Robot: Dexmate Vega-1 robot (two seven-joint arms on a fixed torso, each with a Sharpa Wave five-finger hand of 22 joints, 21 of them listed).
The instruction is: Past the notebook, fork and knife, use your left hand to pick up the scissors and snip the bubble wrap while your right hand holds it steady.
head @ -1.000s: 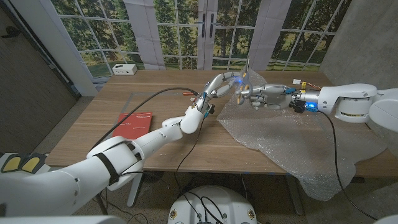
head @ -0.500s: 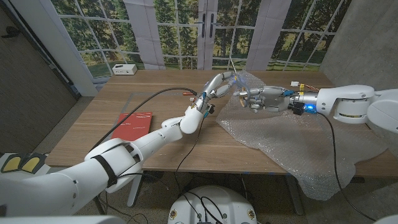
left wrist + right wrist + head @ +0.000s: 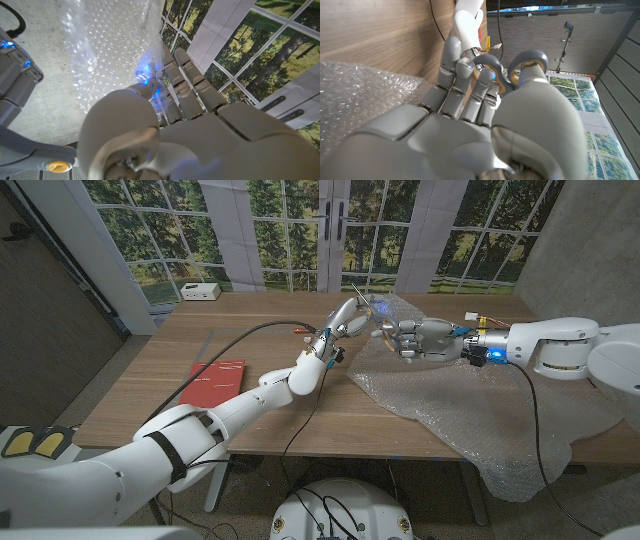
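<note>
- The left hand (image 3: 352,315) is raised over the far middle of the bench (image 3: 250,405), its fingers pinching the bubble wrap; the scissors' grey loop handles (image 3: 512,67) show in the right wrist view, with the right hand's fingers passing through or against them.
- A thin blade tip sticks up and away from the right hand in the head view; whether the blades stand apart or together cannot be told.
- The right hand (image 3: 415,338) is just beside the left one, fingertips nearly meeting it, its fingers holding the scissors.
- In the left wrist view the bubble wrap (image 3: 107,45) hangs close in front of the left hand's fingers (image 3: 187,80), lit blue where they meet.
- The rest of the sheet spreads over the right part of the bench and droops off the near edge.
- A red notebook (image 3: 215,380) lies flat on the left part of the bench, well apart from both hands.
- A small white box (image 3: 200,291) sits at the far left corner.
</note>
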